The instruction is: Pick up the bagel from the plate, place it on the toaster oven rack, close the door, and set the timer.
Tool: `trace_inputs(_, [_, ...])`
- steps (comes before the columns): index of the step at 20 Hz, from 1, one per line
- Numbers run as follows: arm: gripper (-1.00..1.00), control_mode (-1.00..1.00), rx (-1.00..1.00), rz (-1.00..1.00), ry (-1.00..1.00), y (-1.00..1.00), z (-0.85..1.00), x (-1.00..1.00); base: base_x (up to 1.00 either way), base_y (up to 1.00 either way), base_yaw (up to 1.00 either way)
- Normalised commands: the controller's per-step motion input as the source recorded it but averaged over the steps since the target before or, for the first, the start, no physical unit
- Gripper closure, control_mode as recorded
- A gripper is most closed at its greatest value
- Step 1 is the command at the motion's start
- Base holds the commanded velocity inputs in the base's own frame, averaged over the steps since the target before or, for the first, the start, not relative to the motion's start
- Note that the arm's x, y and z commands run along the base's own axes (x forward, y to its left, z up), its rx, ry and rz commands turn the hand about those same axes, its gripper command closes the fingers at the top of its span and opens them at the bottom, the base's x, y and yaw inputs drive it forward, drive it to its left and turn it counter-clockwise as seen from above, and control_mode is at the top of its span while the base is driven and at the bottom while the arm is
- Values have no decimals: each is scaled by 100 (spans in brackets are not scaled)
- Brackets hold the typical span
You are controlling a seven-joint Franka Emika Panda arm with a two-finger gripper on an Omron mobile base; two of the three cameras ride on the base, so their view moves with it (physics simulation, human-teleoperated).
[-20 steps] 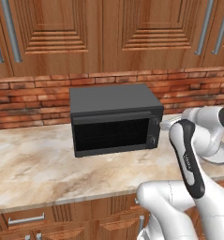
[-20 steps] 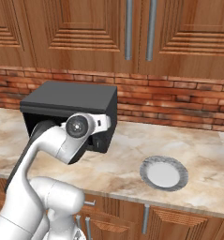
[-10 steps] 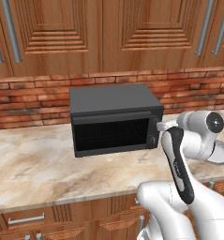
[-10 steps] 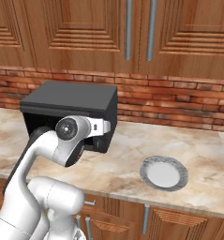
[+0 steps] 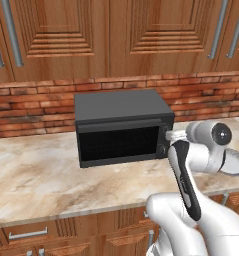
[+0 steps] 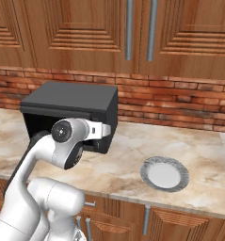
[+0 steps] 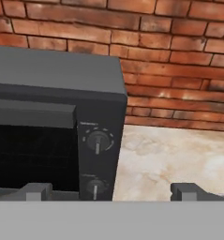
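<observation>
Oven: boxy matt-black toaster oven (image 5: 122,127) on the marbled beige desk (image 5: 36,180), back against the red brick wall (image 7: 179,70).
Door: wide black panel with dark glass window (image 5: 118,143), shut flush; interior hidden behind it.
Controls: two round dark knobs (image 7: 98,140) stacked on the right front panel.
Plate: round white plate with grey rim (image 6: 164,173), right of the oven, well apart from it; nothing on it.
Bagel: cannot tell where.
End effector: (image 7: 115,191) fingers spread wide, grasping nothing, facing the knob panel, near it.
</observation>
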Motion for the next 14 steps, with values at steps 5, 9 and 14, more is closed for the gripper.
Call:
trace_inputs(5, [-100,-100,0,-3,0,-23,-17,0,0,0,0])
trace_inputs(9, [-100,-100,0,0,0,-18,-15,0,0,0,0])
trace_inputs(14, [-100,-100,0,0,0,1,-16,0,0,0,0])
